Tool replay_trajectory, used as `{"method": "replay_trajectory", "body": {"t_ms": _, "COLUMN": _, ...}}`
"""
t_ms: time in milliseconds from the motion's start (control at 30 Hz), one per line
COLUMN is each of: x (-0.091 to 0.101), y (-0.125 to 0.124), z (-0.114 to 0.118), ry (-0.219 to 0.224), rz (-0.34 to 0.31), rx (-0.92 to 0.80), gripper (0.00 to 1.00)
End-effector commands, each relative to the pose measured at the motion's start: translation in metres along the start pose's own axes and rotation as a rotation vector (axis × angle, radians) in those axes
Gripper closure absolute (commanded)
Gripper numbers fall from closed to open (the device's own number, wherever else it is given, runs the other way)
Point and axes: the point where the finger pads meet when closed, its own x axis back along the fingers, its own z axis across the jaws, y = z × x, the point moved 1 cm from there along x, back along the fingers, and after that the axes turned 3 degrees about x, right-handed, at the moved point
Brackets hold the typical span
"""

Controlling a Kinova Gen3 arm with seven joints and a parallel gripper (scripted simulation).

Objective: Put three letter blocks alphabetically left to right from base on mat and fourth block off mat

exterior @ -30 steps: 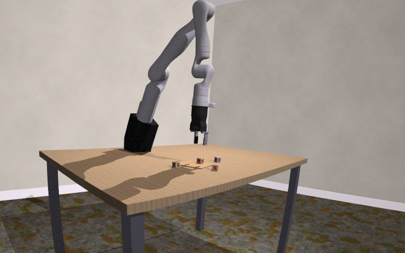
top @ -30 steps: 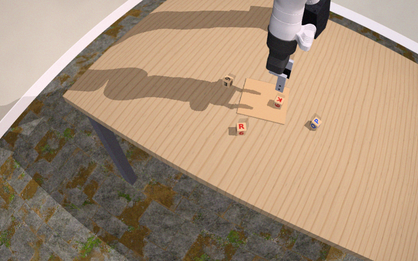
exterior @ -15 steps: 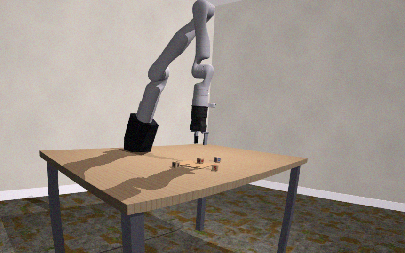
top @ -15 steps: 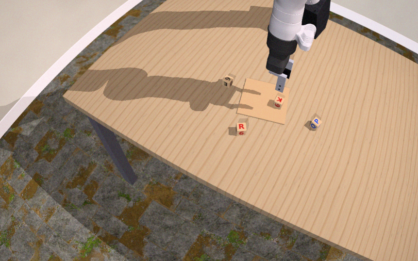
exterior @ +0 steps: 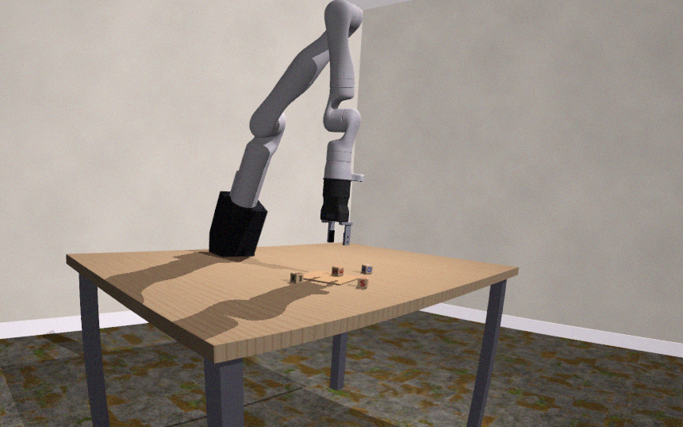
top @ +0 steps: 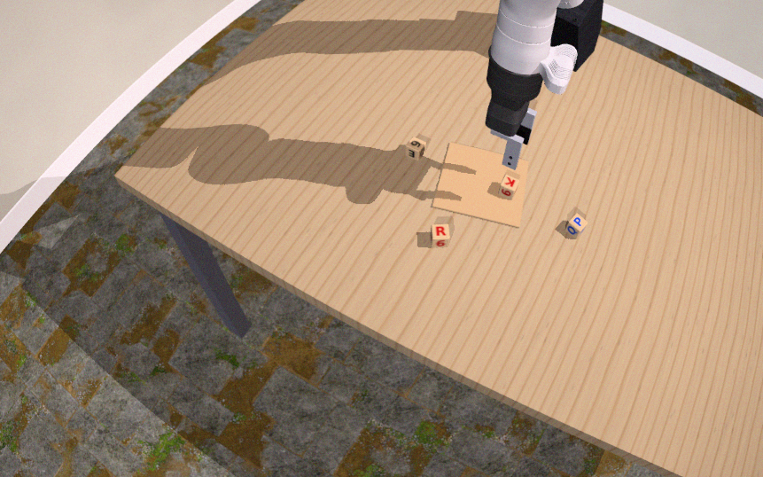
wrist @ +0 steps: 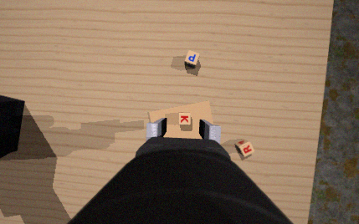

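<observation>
The tan mat (top: 465, 188) (exterior: 320, 275) (wrist: 202, 109) lies flat on the table. A block with a red K (top: 509, 185) (exterior: 337, 271) (wrist: 184, 119) on top rests on the mat, near its right edge in the top view. A block with a red R (top: 440, 234) (exterior: 362, 283) (wrist: 245, 148) and a block with a blue P (top: 575, 224) (exterior: 366, 269) (wrist: 192, 58) lie off the mat on the bare table. A block with black marks (top: 416, 146) (exterior: 296, 277) lies off the mat at another corner. My gripper (top: 514, 155) (exterior: 339, 239) (wrist: 182, 125) is open and empty, hanging above the K block.
The wooden table (top: 609, 332) (exterior: 227, 318) ends close beyond the R block, with stone floor below in the wrist view. The arm's black base (exterior: 236, 223) stands at the table's back. The arm's shadow falls beside the mat.
</observation>
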Motion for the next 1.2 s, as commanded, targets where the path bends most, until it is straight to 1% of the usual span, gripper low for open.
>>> {"method": "replay_trajectory", "body": {"t_ms": 0, "x": 0.001, "y": -0.005, "z": 0.004, "ry": 0.006, "rz": 0.007, "rx": -0.024, "gripper": 0.00}}
{"method": "replay_trajectory", "body": {"t_ms": 133, "x": 0.001, "y": -0.006, "z": 0.005, "ry": 0.007, "rz": 0.007, "rx": -0.045, "gripper": 0.00}}
{"method": "replay_trajectory", "body": {"t_ms": 267, "x": 0.000, "y": -0.011, "z": 0.009, "ry": 0.010, "rz": 0.008, "rx": -0.108, "gripper": 0.00}}
{"method": "replay_trajectory", "body": {"t_ms": 433, "x": -0.001, "y": -0.020, "z": 0.015, "ry": 0.014, "rz": 0.009, "rx": -0.227, "gripper": 0.00}}
{"method": "replay_trajectory", "body": {"t_ms": 633, "x": -0.003, "y": -0.034, "z": 0.025, "ry": 0.021, "rz": 0.013, "rx": -0.425, "gripper": 0.00}}
{"method": "replay_trajectory", "body": {"t_ms": 700, "x": -0.003, "y": -0.034, "z": 0.025, "ry": 0.021, "rz": 0.013, "rx": -0.425, "gripper": 0.00}}
{"method": "replay_trajectory", "body": {"t_ms": 967, "x": -0.006, "y": -0.057, "z": 0.036, "ry": 0.027, "rz": 0.019, "rx": -0.757, "gripper": 0.00}}
{"method": "replay_trajectory", "body": {"t_ms": 1167, "x": -0.007, "y": -0.076, "z": 0.041, "ry": 0.026, "rz": 0.024, "rx": -1.028, "gripper": 0.00}}
